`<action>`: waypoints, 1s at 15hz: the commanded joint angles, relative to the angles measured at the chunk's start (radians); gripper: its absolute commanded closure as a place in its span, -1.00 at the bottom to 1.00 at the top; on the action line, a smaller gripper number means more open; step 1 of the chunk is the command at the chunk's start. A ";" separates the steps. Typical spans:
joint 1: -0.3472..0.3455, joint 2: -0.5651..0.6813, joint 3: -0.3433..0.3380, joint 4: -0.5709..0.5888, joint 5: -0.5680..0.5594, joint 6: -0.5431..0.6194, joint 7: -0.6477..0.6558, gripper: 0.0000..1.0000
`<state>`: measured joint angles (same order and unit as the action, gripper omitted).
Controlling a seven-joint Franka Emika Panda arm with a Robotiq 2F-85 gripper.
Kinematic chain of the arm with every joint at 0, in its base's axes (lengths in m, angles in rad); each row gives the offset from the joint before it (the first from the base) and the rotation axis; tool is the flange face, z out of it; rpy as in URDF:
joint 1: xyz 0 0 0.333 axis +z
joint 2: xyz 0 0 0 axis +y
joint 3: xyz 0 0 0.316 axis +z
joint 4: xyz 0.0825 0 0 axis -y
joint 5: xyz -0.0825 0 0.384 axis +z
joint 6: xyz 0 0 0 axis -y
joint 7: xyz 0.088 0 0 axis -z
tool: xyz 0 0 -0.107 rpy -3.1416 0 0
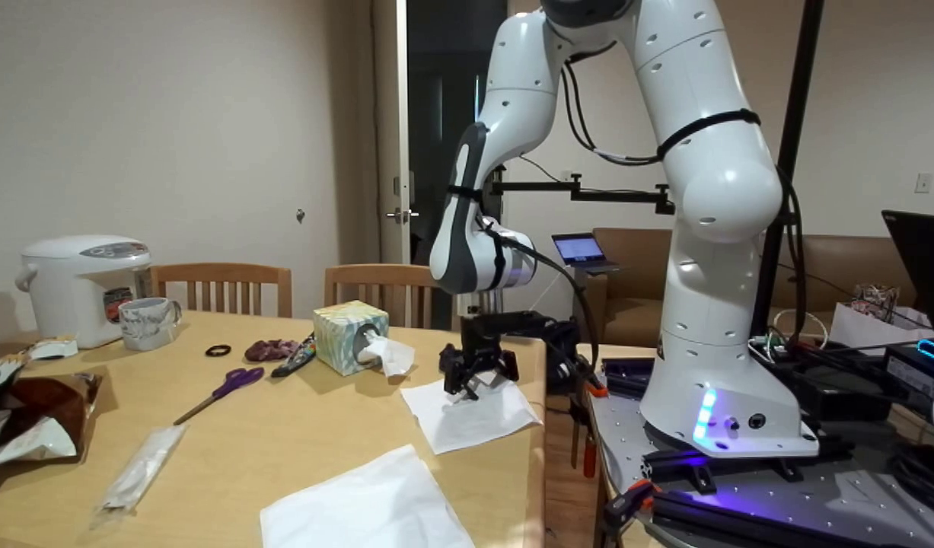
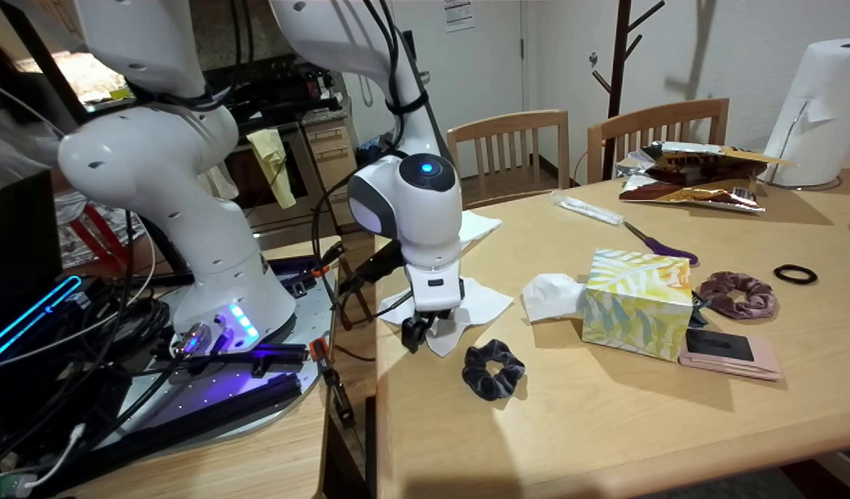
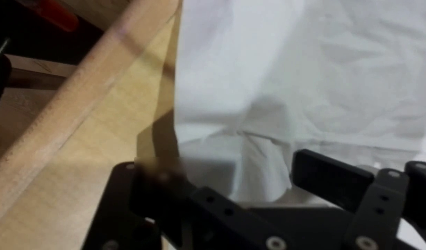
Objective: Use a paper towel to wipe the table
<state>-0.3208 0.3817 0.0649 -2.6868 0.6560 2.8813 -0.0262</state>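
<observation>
The paper towel (image 1: 478, 426) is a thin white sheet near the edge of the light tan table (image 1: 231, 449) closest to the robot base. It also shows in an exterior view (image 2: 483, 301), partly hidden behind my wrist. My gripper (image 1: 476, 390) points down over it, low and close to the sheet. In the wrist view my gripper (image 3: 230, 177) has its fingers wide apart. A creased, raised fold of the paper towel (image 3: 254, 159) stands between the fingers, not pinched. Whether the fingertips touch the sheet or table I cannot tell.
A larger white sheet (image 1: 368, 506) lies nearby. A tissue box (image 2: 636, 305), dark scrunchie (image 2: 494, 371), pink wallet (image 2: 764, 357), purple scissors (image 1: 234, 380) and narrow white strip (image 1: 143, 468) lie on the table. Snack bags (image 2: 695, 177) and a paper roll (image 2: 819, 111) stand farther off.
</observation>
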 commanded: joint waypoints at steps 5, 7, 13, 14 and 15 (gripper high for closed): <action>0.123 -0.083 -0.157 -0.051 -0.144 -0.014 0.132 -0.99; 0.151 -0.103 -0.196 -0.057 -0.212 -0.019 0.185 -1.00; 0.254 -0.166 -0.321 -0.081 -0.410 -0.019 0.340 -1.00; 0.271 -0.182 -0.341 -0.087 -0.446 -0.020 0.360 -1.00; 0.290 -0.205 -0.360 -0.096 -0.488 -0.017 0.375 -1.00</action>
<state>-0.0851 0.2631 -0.2392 -2.7338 0.2729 2.8751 0.2748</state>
